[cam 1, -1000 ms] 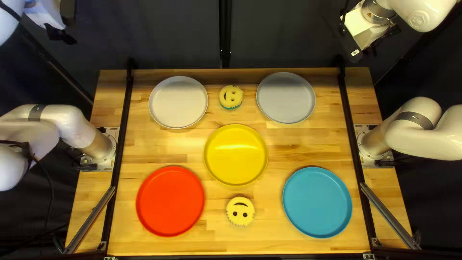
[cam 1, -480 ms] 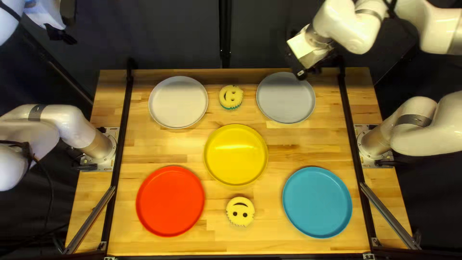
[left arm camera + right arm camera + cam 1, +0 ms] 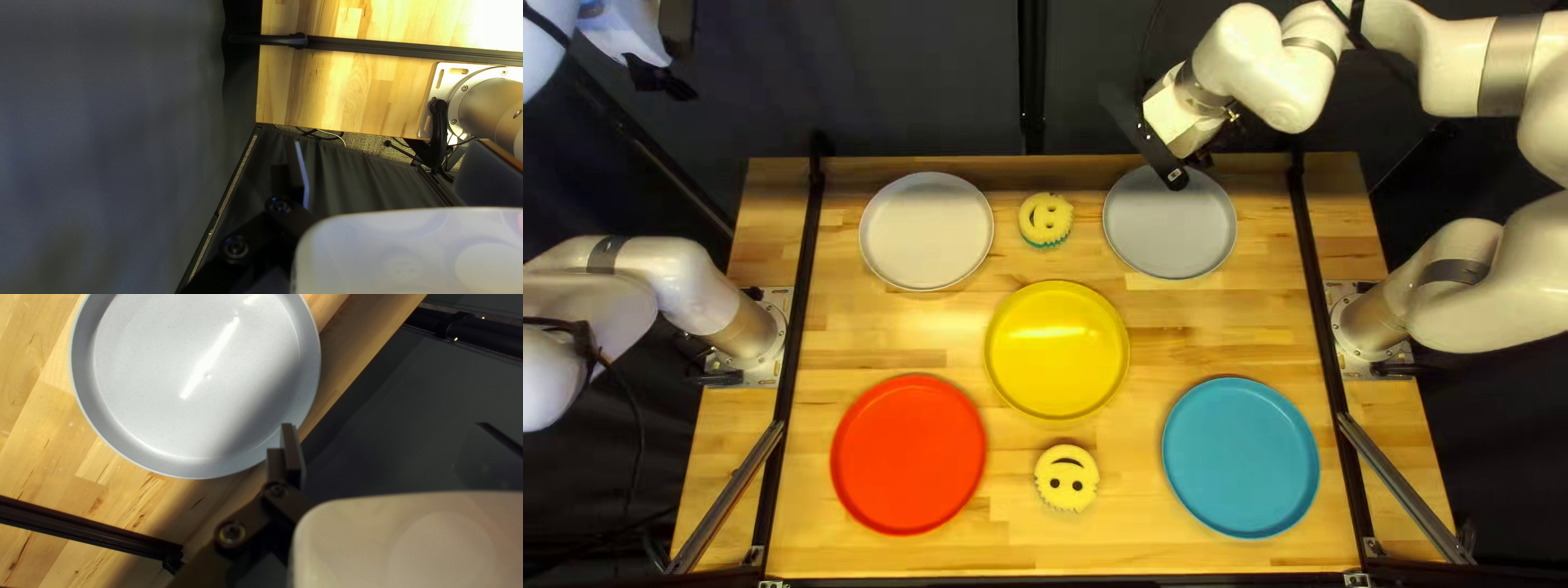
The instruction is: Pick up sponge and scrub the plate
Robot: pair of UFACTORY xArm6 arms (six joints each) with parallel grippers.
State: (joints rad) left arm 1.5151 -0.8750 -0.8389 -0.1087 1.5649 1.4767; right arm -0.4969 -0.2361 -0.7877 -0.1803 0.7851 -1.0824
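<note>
Two yellow smiley sponges (image 3: 1066, 478), five round plates (image 3: 1056, 351), lying flat, spaced apart

Legible text, labels, brands, numbers and signs: none. A small white rectangular mark (image 3: 1175, 174) sits on the end of the black bar-shaped part (image 3: 1149, 142) beside my right claw (image 3: 1176, 118); its content is too small for me to read.

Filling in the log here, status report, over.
Left gripper open; right gripper open, by gray plate. Far sponge and near sponge on table, ungripped. Nothing covers either.
</note>
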